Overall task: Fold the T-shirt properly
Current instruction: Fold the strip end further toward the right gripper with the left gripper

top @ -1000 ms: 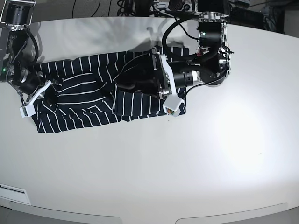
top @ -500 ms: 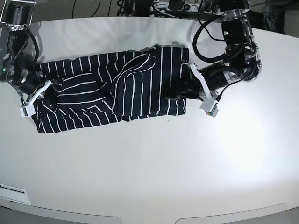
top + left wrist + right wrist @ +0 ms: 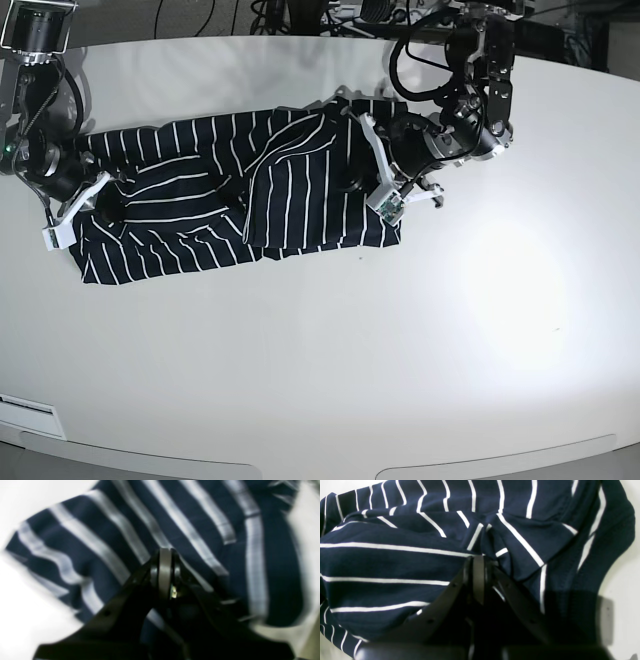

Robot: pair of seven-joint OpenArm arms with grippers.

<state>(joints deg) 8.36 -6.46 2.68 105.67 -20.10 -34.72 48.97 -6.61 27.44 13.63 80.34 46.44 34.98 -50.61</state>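
- Since the picture half a second back, the left claw (image 3: pixel 385 195) has been swung from off the garment's right edge, over bare desk, back inward onto the cloth, and the arm has been drawn up toward the far side; a full second back it was reaching much further across the middle of the shirt.
- Over the same span the right claw (image 3: pixel 75 210) has not been shifted; it is seen at the same place on the shirt's other end.
- The T-shirt (image 3: pixel 230 200) is spread on the white desk (image 3: pixel 330 350), its long axis running across the base view, with a doubled-over panel lying on the half nearer the left arm.
- From the left claw, the bulk of the cloth is extended away toward the right arm; the right-hand hem is just beside that claw, so the left arm is judged the nearer one for any further fold of that end.
- In the left wrist view the left claw (image 3: pixel 163 573) is shown narrow, pads together; the picture is blurred, so it cannot be told whether cloth (image 3: pixel 200 525) is pinched.
- In the right wrist view the right claw (image 3: pixel 477 577) is likewise narrow, pressed among the folds (image 3: pixel 395 562); a grip on fabric cannot be confirmed.
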